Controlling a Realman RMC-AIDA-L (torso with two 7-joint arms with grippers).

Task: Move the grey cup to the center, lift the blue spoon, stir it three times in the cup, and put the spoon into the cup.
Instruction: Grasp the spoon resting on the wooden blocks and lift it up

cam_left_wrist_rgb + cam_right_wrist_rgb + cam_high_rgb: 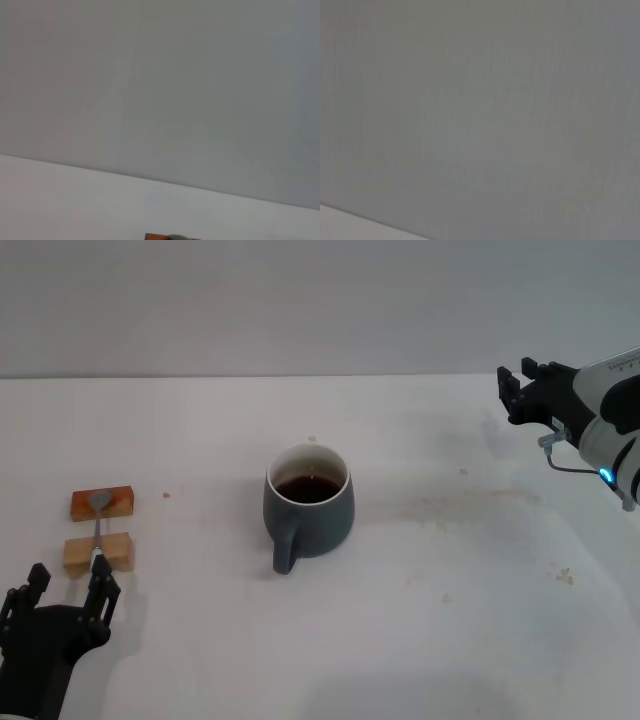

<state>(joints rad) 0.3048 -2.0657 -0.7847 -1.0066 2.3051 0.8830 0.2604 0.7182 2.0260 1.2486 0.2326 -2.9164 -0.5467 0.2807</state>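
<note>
The grey cup (308,502) stands upright in the middle of the white table, handle toward me, with dark liquid inside. The blue spoon (98,531) lies across two small wooden blocks at the left, its metal bowl on the far orange block (102,504) and its pale handle over the near block (99,551). My left gripper (68,581) is open, low at the near left just in front of the blocks, and one finger (101,580) is next to the handle's end. My right gripper (518,386) is open and empty, raised at the far right, well away from the cup.
The left wrist view shows the grey wall, the table's far part and a sliver of the orange block (170,236). The right wrist view shows wall and a small corner of the table. Faint stains mark the table right of the cup (450,508).
</note>
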